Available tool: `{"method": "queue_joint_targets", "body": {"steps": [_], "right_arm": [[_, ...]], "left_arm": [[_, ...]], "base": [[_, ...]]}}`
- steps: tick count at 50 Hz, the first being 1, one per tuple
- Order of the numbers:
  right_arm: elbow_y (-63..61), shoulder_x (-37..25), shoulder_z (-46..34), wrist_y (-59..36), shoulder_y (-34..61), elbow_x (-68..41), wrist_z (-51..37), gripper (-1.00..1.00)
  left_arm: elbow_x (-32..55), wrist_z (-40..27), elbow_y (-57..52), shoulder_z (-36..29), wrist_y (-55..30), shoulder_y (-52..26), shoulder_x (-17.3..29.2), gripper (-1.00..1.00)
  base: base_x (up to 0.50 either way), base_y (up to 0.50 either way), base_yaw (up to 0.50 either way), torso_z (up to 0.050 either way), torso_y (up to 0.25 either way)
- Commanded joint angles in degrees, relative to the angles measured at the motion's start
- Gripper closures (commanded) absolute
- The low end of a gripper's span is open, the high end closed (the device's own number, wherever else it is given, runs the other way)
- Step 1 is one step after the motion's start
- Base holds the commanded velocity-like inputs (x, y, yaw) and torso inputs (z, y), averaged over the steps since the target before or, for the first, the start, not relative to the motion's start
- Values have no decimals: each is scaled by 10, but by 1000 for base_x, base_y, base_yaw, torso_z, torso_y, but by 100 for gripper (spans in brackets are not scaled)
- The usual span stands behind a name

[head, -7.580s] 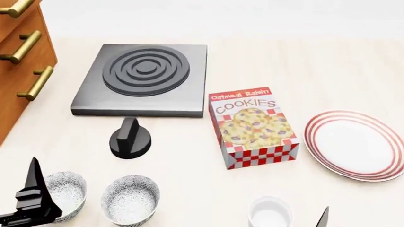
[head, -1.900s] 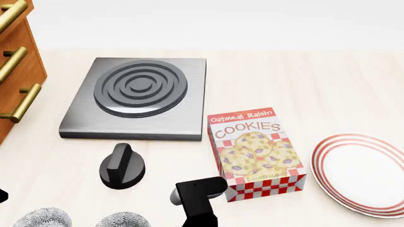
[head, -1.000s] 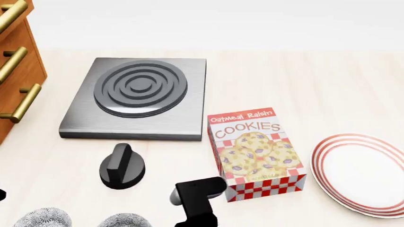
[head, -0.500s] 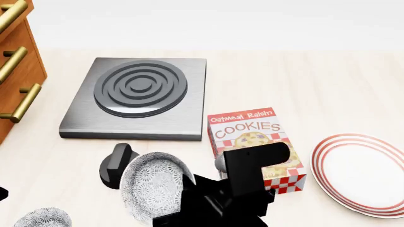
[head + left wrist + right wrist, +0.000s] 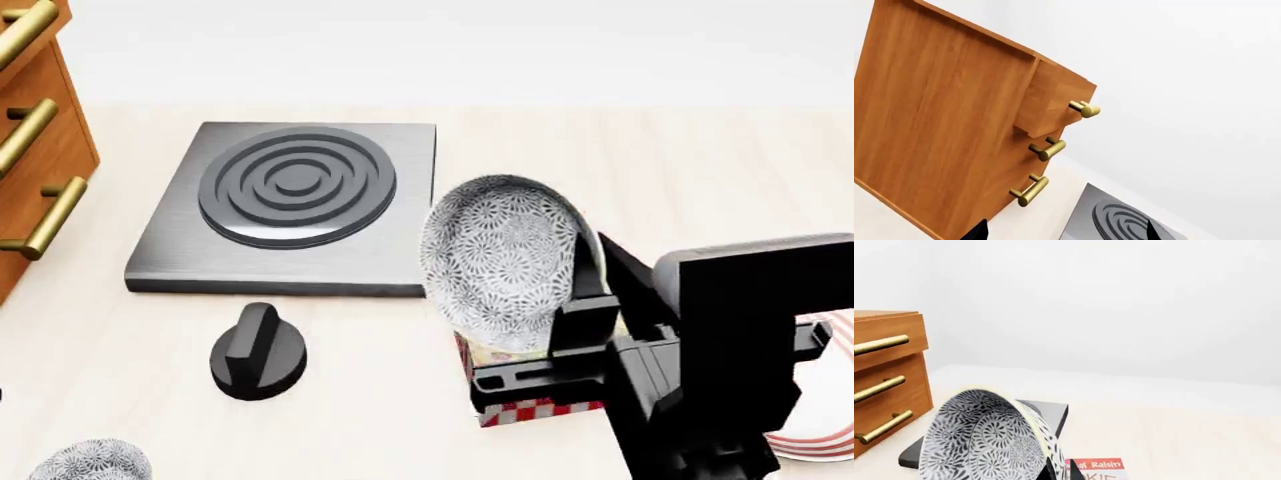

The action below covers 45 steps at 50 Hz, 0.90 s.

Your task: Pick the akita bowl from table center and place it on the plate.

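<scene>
At the lower right of the head view the right arm fills the frame, and the right gripper (image 5: 583,300) is clamped on the rim of the akita bowl (image 5: 505,262), holding it in the air at frame centre, above the cookie box (image 5: 534,405), of which only the red-checked bottom strip shows beneath the arm. The pick looks done and the carry is under way; what is left, judging by the layout, is to bring the bowl rightward over the plate (image 5: 817,440), whose red-ringed rim peeks out at the right edge behind the arm, level it and let go. The bowl is tipped on its side: its mouth faces up toward the head camera and its base points away, so the rim reads as an oval standing tall in the frame. The second speckled bowl (image 5: 83,461) sits at the lower left corner, with the black knob (image 5: 258,350) beyond it, then the stove plate (image 5: 287,200) and the wooden drawer unit (image 5: 38,140) at the upper left. The left gripper (image 5: 1064,231) shows only two dark fingertips set apart, holding nothing.
</scene>
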State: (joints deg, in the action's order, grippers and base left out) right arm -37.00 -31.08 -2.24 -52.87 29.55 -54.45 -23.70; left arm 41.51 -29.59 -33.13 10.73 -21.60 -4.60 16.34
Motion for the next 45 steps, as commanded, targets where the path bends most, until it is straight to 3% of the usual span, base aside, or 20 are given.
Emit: {"method": "queue_joint_targets", "body": {"steps": [1,21,45], "right_arm": [[-53,-57,50,-30,10,21,-71,100],[40,-40,212,-74,11,-138,-135,100],[137,-1,268,-54,-11,-194,-140,100]], "left_arm": [[5,-5,-4,0,-1,-1,3,-100],[5,-9,-3,-1,4,3,5,-100],[11,-13,-1,-2,9,4,8,-100]], "base": [[0,0,0,0,0],[0,0,0,0,0],[0,0,0,0,0]]}}
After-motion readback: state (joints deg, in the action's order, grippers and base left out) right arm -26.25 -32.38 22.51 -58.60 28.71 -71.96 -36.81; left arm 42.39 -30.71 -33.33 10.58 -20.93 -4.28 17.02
